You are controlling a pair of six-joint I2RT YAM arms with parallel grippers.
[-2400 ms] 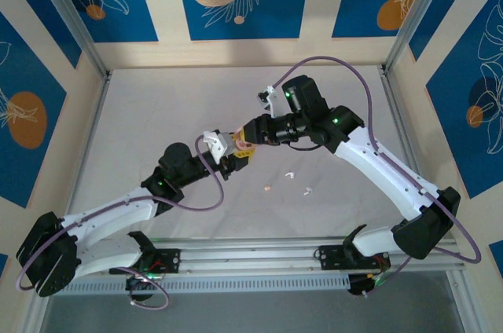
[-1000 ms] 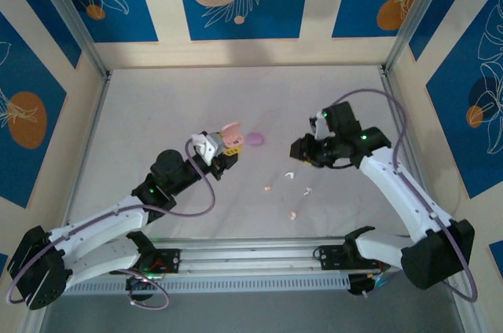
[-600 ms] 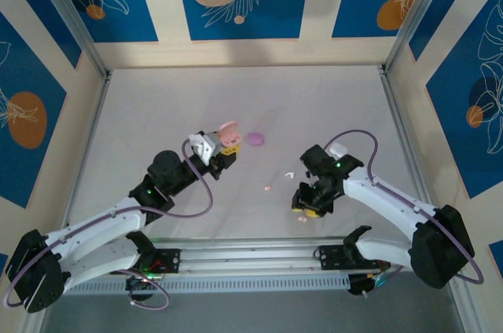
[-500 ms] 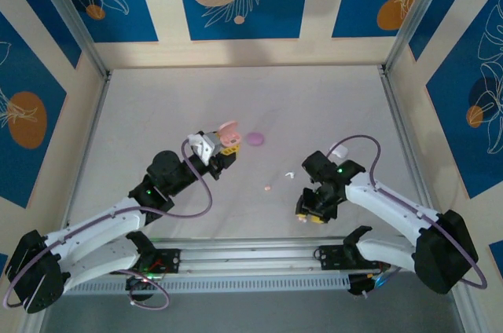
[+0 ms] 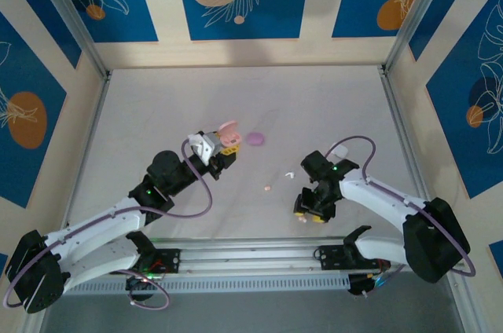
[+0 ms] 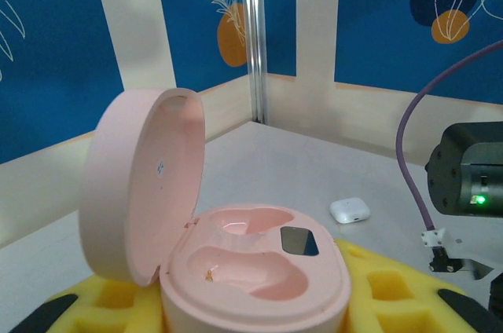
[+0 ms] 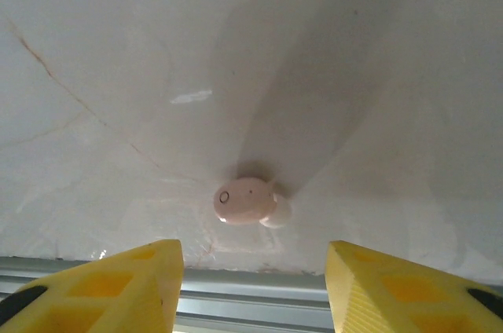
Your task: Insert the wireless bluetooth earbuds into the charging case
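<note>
- The right pincer (image 5: 309, 209) has swung away from the pink charging case (image 5: 229, 134), where it was a couple of seconds ago. It now hangs low at the near edge of the worktop (image 5: 157, 105), well to the right of the case and nearer the arm bases.
- The left pincer (image 5: 225, 150) clamps the case by its base, lid up. In the left wrist view both wells of the case (image 6: 251, 258) show bare.
- The right pincer's (image 7: 251, 248) yellow fingers (image 7: 118, 274) stand spread on either side of a pink earbud (image 7: 245, 200) and touch nothing.
- That earbud lies close to the front rail (image 7: 251, 298).
- Between the case and the right pincer lie a second pink earbud (image 5: 269, 188) and a white earbud (image 5: 288, 175), apart from each other.
- A purple case (image 5: 255, 139) sits just right of the pink case.
- A white case (image 6: 350, 210) lies well to the right of the pink case.
- Open worktop runs from the pink case to the back wall (image 5: 244, 52).
</note>
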